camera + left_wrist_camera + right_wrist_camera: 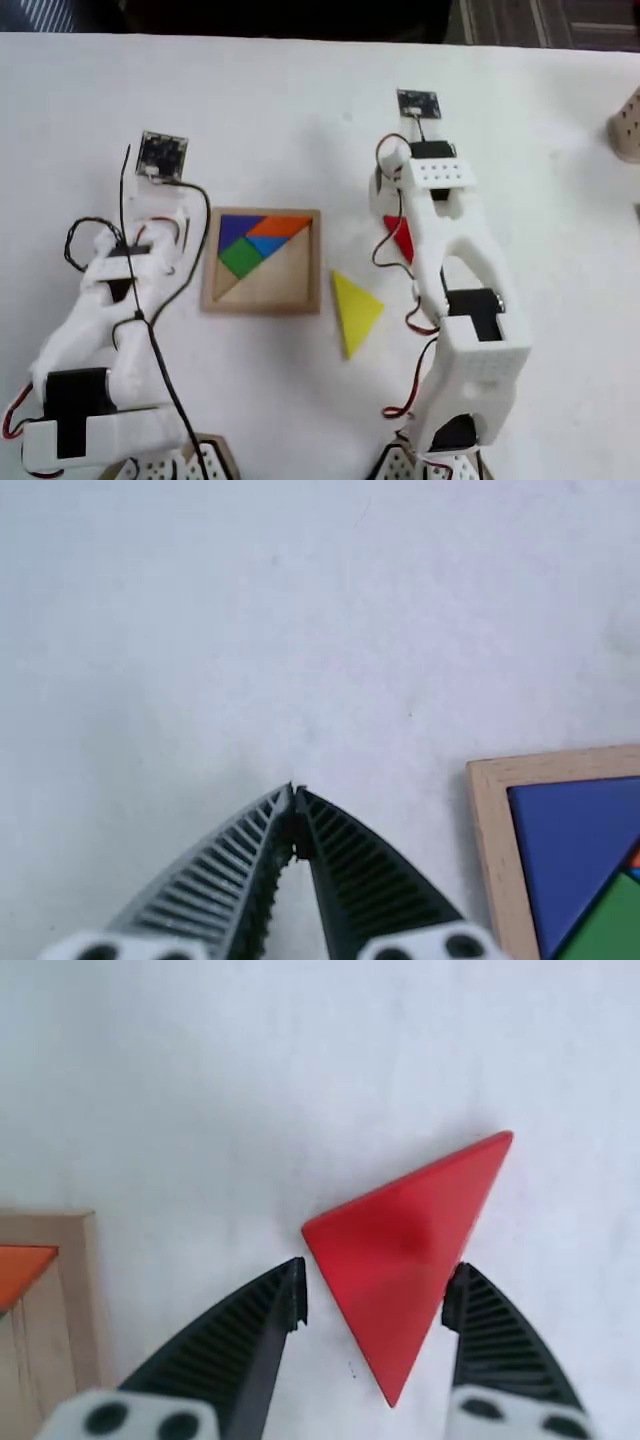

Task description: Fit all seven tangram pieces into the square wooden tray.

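On white table (300,120): wooden tray (282,288), yellow triangle (352,308); dark area (300,15) behind.

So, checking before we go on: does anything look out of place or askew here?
Nothing damaged or spilled. Two pieces lie outside the wooden tray: the yellow triangle beside it, and the red triangle inside the open right gripper. The left gripper is shut, empty.

Tray (280,286) bare wood; red tri. (405,1245) glossy plastic; table (300,110) matt.
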You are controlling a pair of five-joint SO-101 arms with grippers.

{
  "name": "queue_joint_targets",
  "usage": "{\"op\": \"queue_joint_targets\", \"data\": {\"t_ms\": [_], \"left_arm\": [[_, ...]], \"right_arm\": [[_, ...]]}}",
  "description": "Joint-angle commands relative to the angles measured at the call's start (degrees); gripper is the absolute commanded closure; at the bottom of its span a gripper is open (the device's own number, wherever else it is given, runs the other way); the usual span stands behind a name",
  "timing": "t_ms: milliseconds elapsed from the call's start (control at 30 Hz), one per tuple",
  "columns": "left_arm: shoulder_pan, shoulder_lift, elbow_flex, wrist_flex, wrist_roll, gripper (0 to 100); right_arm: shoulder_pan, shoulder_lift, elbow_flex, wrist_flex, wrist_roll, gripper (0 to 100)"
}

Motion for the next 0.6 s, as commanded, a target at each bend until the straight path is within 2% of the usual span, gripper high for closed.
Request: {"op": "queue_joint_targets", "data": {"t_ms": [0, 67, 167, 567], "left_arm": [[-0.8, -0.2, -2.7, 0.0, -1.1, 98], [-0.8, -0.2, -2.7, 0.0, -1.1, 98], [-0.9, -0.2, -2.7, 0.0, -1.1, 98], [-1.0, -0.2, -2.7, 0.1, -1.1, 98]], "right_arm": [[0.0, 4.0, -2.6, -4.4, -0.4, 77.9], [0.3, 8.6, -3.9, -5.4, 0.0, 77.9], [1.5, 11.6, -10.7, 0.9, 0.1, 77.9], [1.5, 21.4, -24.7, 14.2, 0.8, 77.6]]}}
